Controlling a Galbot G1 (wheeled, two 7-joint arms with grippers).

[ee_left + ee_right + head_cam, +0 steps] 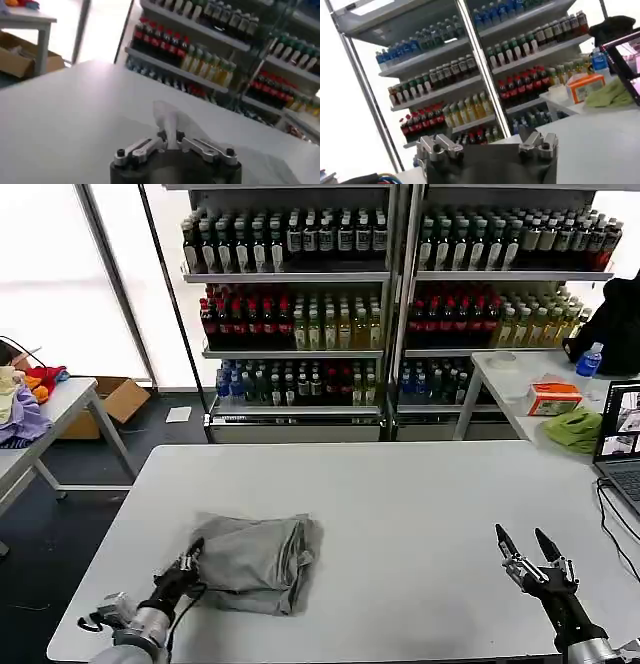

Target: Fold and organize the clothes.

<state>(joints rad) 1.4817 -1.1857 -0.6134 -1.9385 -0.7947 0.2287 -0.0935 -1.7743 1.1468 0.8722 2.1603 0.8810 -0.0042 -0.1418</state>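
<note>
Folded grey shirt point(255, 562) on the white bench point(400, 504).
Left gripper point(190, 556) pinches the shirt's near-left edge, jaws clamped; right gripper point(527, 546) hovers well apart, jaws spread.

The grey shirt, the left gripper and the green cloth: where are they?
grey shirt point(255, 559): head view, middle of the folded bundle.
left gripper point(190, 556): head view, tips at the shirt's left edge.
green cloth point(575, 429): head view, middle of the heap on the side table.
</note>
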